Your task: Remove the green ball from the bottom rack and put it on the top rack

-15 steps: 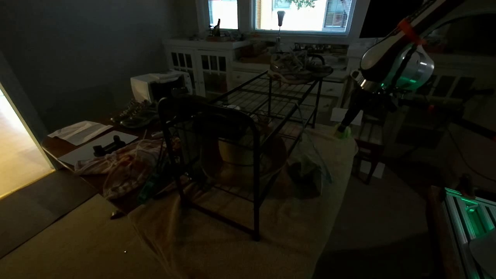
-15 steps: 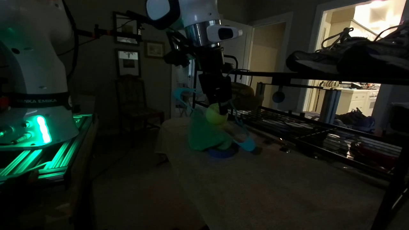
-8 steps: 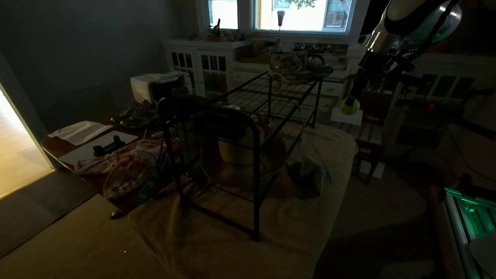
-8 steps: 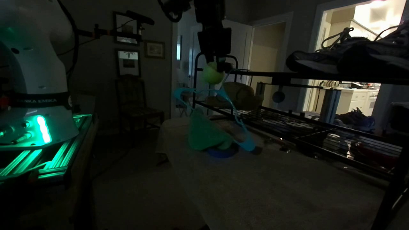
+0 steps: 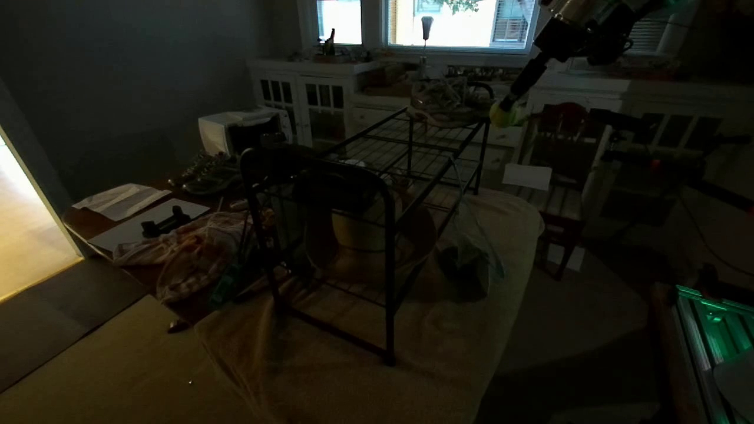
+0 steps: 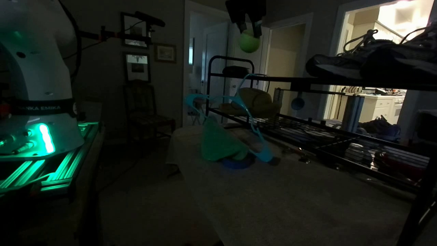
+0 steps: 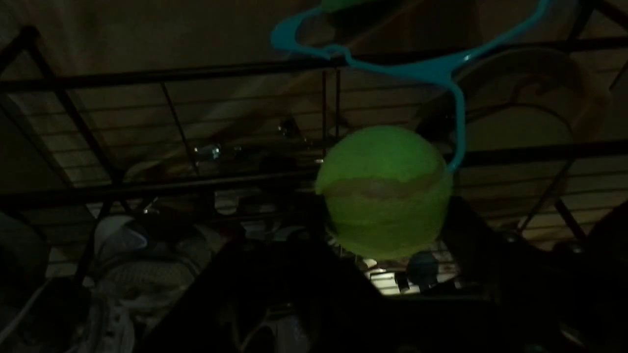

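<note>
My gripper (image 6: 250, 31) is shut on the green ball (image 6: 249, 41) and holds it in the air. In an exterior view the ball shows above the level of the top rack (image 6: 327, 81). In an exterior view the ball (image 5: 502, 115) appears just right of the top rack's (image 5: 430, 136) far end. In the wrist view the ball (image 7: 385, 196) sits between the dark fingers, with a rail of the top rack (image 7: 221, 187) behind it. The bottom rack (image 6: 300, 131) holds a tan hat-like thing (image 6: 254, 100).
Shoes (image 6: 372, 61) stand on the top rack's far end. A dark item (image 6: 235, 70) lies at its near end. A blue hanger (image 7: 417, 71) hangs from the rack's side. A green cloth (image 6: 222, 141) and a blue thing (image 6: 237, 163) lie below on the covered table.
My gripper has risen with the ball, from low beside the rack near the green cloth to above the top rack's level. It has also shifted towards the rack.
</note>
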